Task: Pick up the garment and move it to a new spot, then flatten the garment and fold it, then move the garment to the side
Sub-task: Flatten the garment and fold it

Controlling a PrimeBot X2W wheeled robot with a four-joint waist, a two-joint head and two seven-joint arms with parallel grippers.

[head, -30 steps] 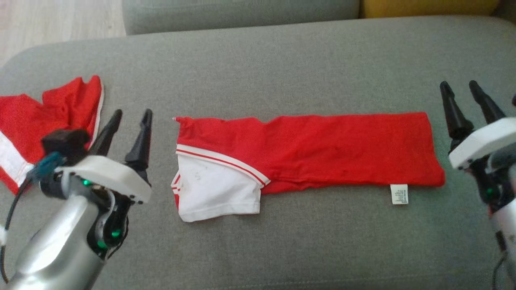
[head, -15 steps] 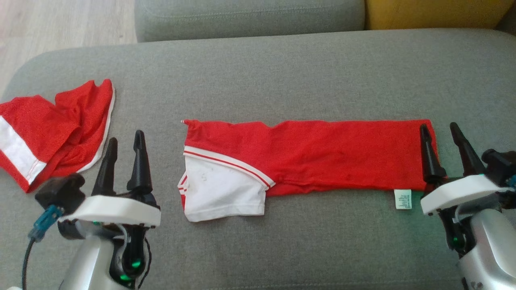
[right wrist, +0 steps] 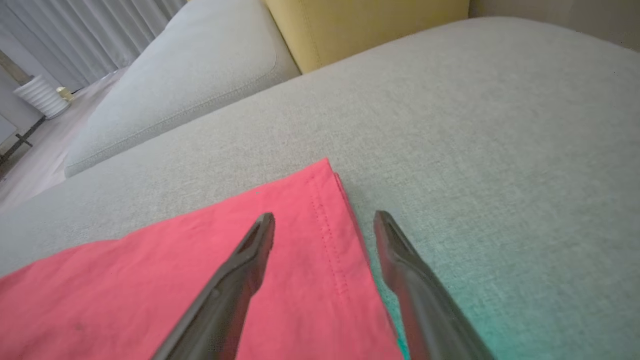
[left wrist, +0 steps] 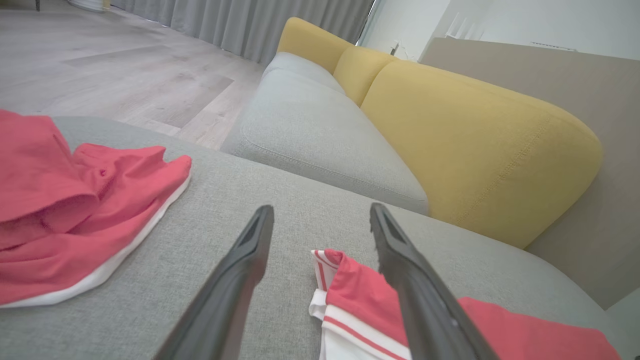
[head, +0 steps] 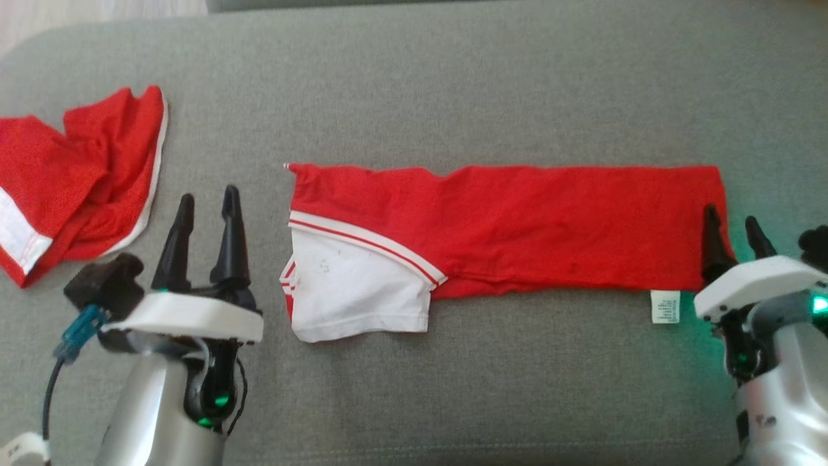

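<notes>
The left gripper is well above the cushion and near, and its 2 dark fingers stand apart with nothing between them. Just to its right lies the garment, a long red strip folded flat on the grey cushion. The garment's white sleeve with red stripes is the end nearest the left gripper, close beside it but not touching. The right gripper is at the other end of the garment, and its 2 fingers are also apart and hold nothing. In the right wrist view, 1 finger is above the red cloth and the other is above the grey cushion, with the garment's stitched edge running between them. I cannot tell if the finger tips touch the cloth. A small white label sticks out from the garment's near edge, just left of the right gripper. Left of the left gripper sits a second red cloth with a white edge, all bunched up. Far past both grippers are a grey seat, yellow back cushions and a wood floor.
</notes>
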